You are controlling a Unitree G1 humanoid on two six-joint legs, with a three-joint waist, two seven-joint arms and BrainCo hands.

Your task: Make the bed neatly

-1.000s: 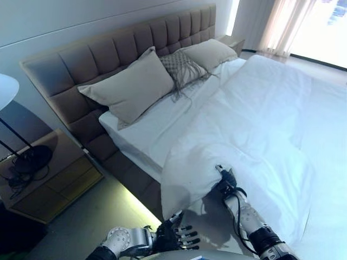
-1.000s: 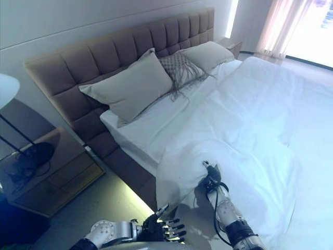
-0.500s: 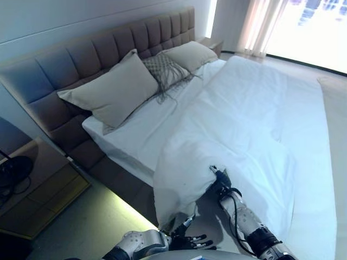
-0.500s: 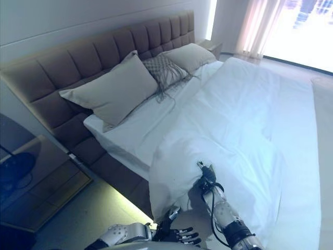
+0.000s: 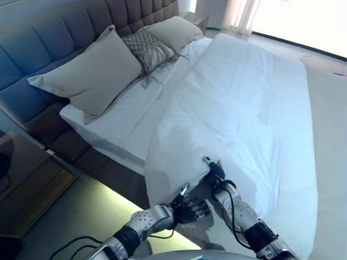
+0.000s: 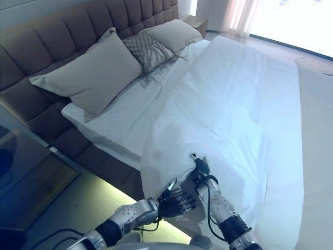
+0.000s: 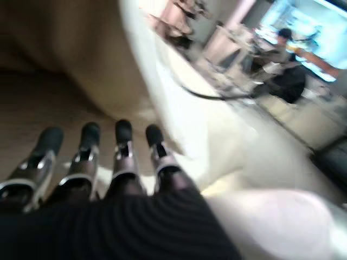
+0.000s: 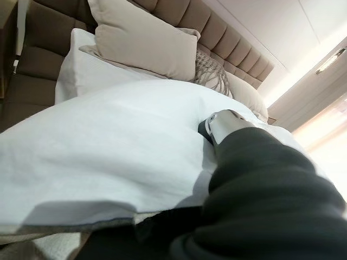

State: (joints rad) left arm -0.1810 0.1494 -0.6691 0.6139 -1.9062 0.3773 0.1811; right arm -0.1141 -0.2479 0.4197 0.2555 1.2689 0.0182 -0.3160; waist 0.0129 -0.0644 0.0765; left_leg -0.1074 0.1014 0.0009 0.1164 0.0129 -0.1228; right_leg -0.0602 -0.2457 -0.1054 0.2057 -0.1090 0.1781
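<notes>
A white duvet [image 5: 238,108] covers most of the bed, and its near corner hangs over the bed's side. My right hand [image 5: 214,170] grips this near edge: in the right wrist view the thumb [image 8: 225,122] lies on top of the duvet [image 8: 108,141] and the fingers are hidden beneath it. My left hand [image 5: 187,206] is open with straight fingers [image 7: 122,157], just below the hanging edge [image 7: 179,108] and beside the right hand. The white sheet [image 5: 119,119] lies bare near the pillows.
A large beige pillow [image 5: 89,73], a tasselled patterned cushion [image 5: 146,49] and a second beige pillow [image 5: 173,31] lean on the padded headboard [image 5: 32,49]. A wooden nightstand [image 5: 21,179] stands on my left. Floor runs along the bed's near side.
The camera has turned and tipped down. My left hand has moved level to the duvet's hanging edge beside the right hand. The right hand stays on the duvet.
</notes>
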